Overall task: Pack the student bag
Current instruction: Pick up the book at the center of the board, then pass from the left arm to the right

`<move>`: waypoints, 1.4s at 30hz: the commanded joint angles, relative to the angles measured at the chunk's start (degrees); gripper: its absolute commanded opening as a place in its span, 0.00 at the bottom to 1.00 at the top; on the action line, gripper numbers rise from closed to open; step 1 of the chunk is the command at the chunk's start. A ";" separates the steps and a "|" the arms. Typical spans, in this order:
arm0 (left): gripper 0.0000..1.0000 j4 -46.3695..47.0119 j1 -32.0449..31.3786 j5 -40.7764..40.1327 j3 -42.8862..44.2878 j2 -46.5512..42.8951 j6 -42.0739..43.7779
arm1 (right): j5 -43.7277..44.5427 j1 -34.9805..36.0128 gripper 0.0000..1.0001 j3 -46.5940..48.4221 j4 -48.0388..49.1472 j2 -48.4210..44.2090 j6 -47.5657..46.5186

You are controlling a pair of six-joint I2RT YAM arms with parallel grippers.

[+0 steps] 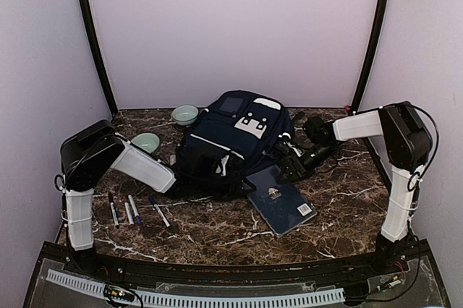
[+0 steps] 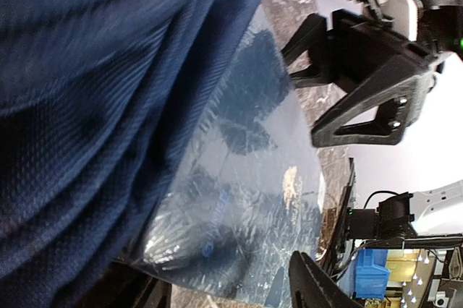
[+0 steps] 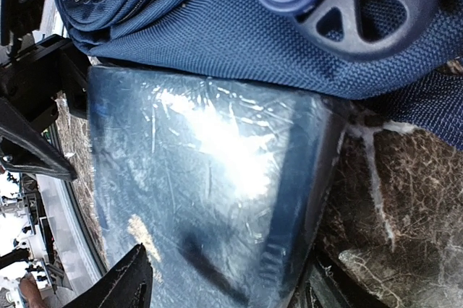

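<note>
The navy student bag lies in the middle of the table, its grey-white patch facing up. A dark blue hardcover book lies at its front right, one corner under the bag's edge. My left gripper is at the bag's front edge, open and empty. In the left wrist view its fingers stand wide apart over the glossy book, beside the bag fabric. My right gripper is open at the book's far corner. In the right wrist view its fingers straddle the book below the bag.
Two pale green bowls stand left of the bag. Several pens lie at the front left. A black plastic buckle hangs off the bag. Walls close in the table on three sides.
</note>
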 commanded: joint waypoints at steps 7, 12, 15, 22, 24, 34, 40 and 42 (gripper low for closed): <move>0.50 23.79 -1.11 0.32 4.39 -0.04 -3.62 | -0.22 1.39 0.69 -2.70 -1.64 0.78 -0.01; 0.43 19.64 -1.07 -1.42 4.27 -0.65 -4.21 | 0.19 1.24 0.69 -2.89 -1.56 -0.02 -0.01; 0.31 15.85 -1.07 -2.47 4.15 -2.01 -3.38 | 0.67 1.07 0.69 -3.03 -1.68 -1.32 0.03; 0.14 9.84 -1.07 -2.95 3.99 -7.74 2.53 | 3.63 -0.81 0.72 -5.53 -1.45 -8.73 -1.89; 0.10 8.71 -1.07 -1.56 4.20 -9.39 3.47 | 2.96 -1.82 0.73 -6.06 -2.10 -11.27 -2.98; 0.00 -2.66 -0.66 -0.26 4.58 -20.86 20.22 | -13.97 -6.07 0.82 -5.67 -7.66 -25.65 -14.61; 0.00 -2.24 1.21 4.18 5.81 -23.49 25.11 | -20.13 -6.46 0.92 -8.74 -2.29 -29.08 -17.28; 0.00 -0.26 1.75 6.64 6.05 -23.95 25.86 | -23.06 -6.37 0.93 -9.49 1.37 -29.24 -16.64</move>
